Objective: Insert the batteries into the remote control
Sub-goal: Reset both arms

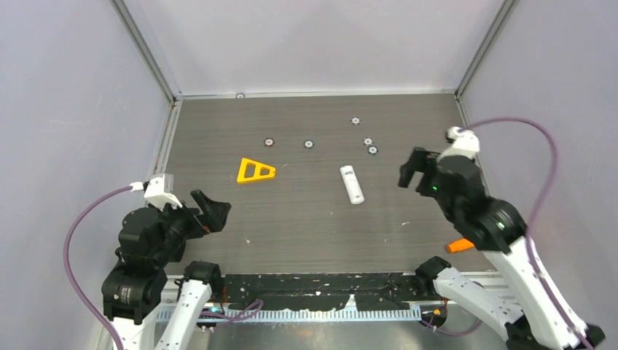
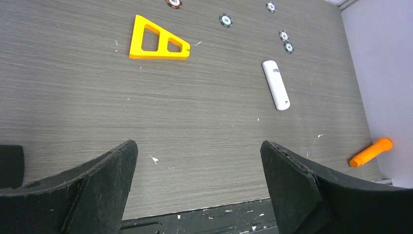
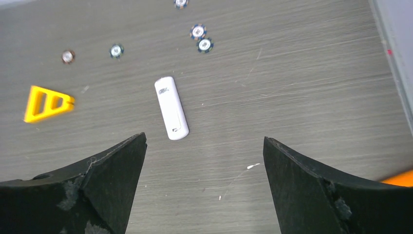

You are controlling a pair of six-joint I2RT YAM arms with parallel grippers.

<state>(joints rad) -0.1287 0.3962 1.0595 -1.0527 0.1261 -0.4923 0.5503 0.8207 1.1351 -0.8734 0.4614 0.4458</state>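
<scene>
Remote control point(image 1: 351, 184) lies right of worktop centre, no batteries visible; left gripper point(image 2: 198, 146) and right gripper point(image 3: 204, 141) both gape empty, so right should straddle the remote's narrow width squarely, mid-length, before closing.

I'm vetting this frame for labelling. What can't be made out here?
Batteries: none distinguishable in any view.
Slim white plastic remote control: battery bay not shown; markings too small in all views.
Orange carrot-shaped stick: top view, one end under the right arm; right wrist view, cut by the frame edge.
Small round discs: print too small, every view.
</scene>
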